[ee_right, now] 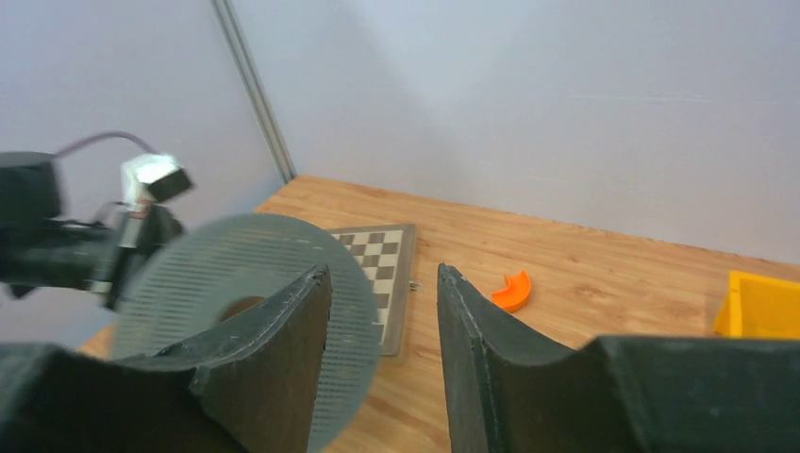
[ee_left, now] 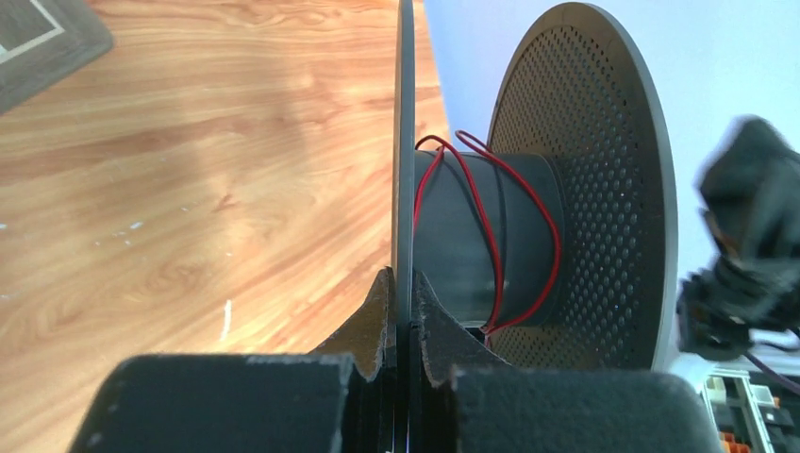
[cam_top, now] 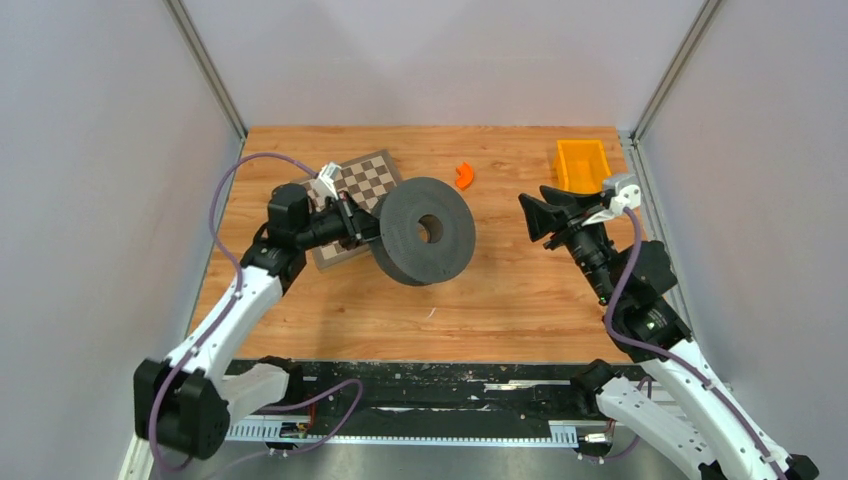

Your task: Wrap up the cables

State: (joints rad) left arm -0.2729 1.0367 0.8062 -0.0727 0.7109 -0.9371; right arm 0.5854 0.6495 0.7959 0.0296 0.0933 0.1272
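Observation:
A dark grey spool (cam_top: 425, 231) with two round flanges is held up above the table's middle. My left gripper (cam_top: 360, 226) is shut on the rim of its near flange (ee_left: 406, 189). A thin dark red cable (ee_left: 491, 222) runs in a few loose turns round the spool's hub (ee_left: 491, 245); its loose end is hidden. My right gripper (cam_top: 537, 214) is open and empty, to the right of the spool and apart from it. In the right wrist view the spool's perforated flange (ee_right: 236, 283) shows behind my left finger (ee_right: 274, 349).
A checkered mat (cam_top: 352, 190) lies under and behind the left gripper. An orange curved piece (cam_top: 464, 176) lies at the back middle. A yellow bin (cam_top: 582, 163) stands at the back right. Grey walls enclose the table on three sides.

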